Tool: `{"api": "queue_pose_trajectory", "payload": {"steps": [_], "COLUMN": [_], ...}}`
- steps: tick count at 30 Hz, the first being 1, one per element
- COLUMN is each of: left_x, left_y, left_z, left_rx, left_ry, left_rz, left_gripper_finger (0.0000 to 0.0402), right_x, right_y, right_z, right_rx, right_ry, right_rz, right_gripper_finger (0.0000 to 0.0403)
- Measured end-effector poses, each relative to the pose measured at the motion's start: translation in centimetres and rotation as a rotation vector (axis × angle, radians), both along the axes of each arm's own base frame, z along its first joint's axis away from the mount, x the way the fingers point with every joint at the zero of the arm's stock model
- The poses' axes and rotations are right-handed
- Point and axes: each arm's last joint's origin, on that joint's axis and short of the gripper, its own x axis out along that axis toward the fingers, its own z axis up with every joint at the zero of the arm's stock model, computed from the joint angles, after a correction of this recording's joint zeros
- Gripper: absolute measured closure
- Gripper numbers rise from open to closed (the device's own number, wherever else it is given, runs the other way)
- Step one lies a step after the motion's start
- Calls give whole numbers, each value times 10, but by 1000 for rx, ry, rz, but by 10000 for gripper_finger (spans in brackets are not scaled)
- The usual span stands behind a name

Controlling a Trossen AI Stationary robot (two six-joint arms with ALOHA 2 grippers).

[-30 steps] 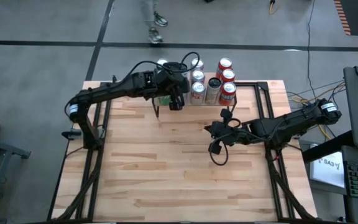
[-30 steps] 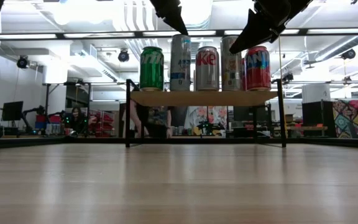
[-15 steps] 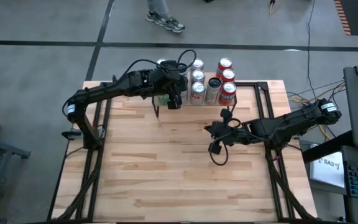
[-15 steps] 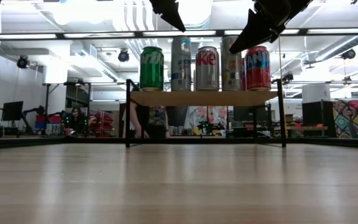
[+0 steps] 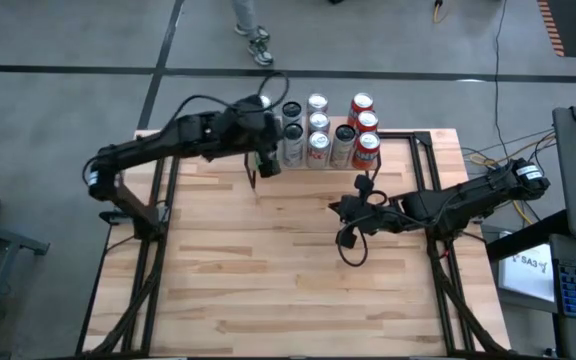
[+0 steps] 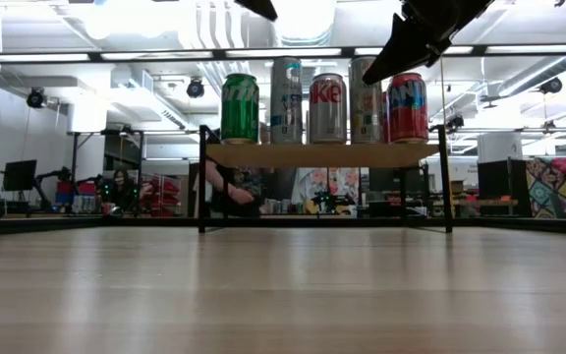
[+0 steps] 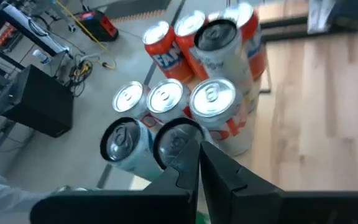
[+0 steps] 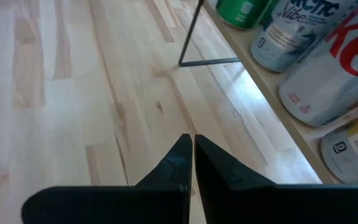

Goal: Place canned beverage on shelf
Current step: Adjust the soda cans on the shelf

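A green can (image 6: 240, 108) is seen at one end of the shelf (image 6: 322, 155), whose top board is of light wood and whose legs are black. Beside it, a pale blue and white can (image 6: 285, 100) is found, then a silver can with red letters (image 6: 327, 108), a silver-grey can (image 6: 366, 102), and a red can with blue letters (image 6: 408, 107). In the left wrist view, three orange-red cans (image 7: 162, 48) and shiny silver lids are shown. The tabletop (image 5: 268, 270) is striped in pale and honey-coloured wood. Both arms are black, as are the left gripper (image 7: 199, 163) and the right gripper (image 8: 188, 155). The floor (image 5: 68, 100) is grey.
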Motion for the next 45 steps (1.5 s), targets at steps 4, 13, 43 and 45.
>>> {"api": "queue_pose_trajectory", "payload": {"steps": [4, 13, 43, 45], "left_x": [-20, -59, -5, -4], "left_y": [-18, -58, -27, -23], "left_z": [-2, -45, -133, -134], "left_rx": [-52, -77, 32, 35], "left_ry": [-114, -323, -570, -564], "left_rz": [-36, -172, -27, -13], "left_gripper_finger": [402, 402, 402, 402], "right_x": [-1, 3, 8, 8], "right_y": [7, 16, 17, 17], "right_z": [1, 9, 23, 23], "right_rx": [1, -42, -75, -77], "right_ry": [-12, -87, -150, -150], "right_rz": [28, 92, 119, 120], "right_gripper_finger": [394, 394, 394, 394]}}
